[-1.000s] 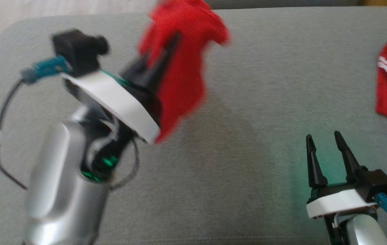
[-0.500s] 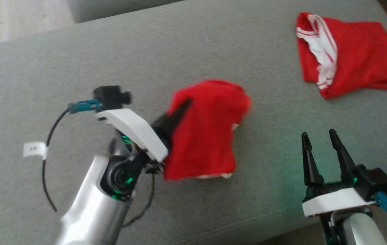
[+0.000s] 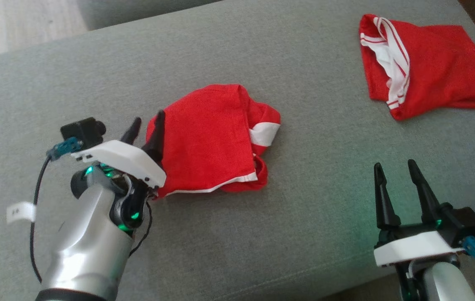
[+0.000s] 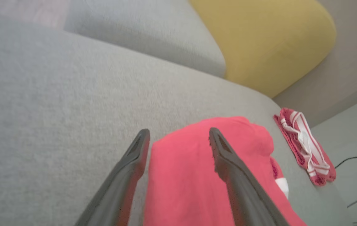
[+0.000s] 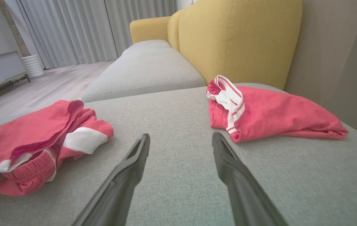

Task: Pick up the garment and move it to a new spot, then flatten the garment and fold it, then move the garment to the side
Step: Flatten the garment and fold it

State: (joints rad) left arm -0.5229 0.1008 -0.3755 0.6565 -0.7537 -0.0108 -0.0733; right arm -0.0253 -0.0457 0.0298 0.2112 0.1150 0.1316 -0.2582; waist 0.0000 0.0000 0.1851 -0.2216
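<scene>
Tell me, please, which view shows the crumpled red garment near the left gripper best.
The head view: almost the whole garment shows from above, white trim included. The left wrist view crops its near end; the right wrist view sees it side-on, partly cropped.

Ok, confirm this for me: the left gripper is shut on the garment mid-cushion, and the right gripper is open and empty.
One thing is wrong: the left gripper is open, not shut. The left wrist view shows its jaws wide apart over the garment's edge. The rest holds: the garment lies mid-cushion, and the right gripper is open and empty.
</scene>
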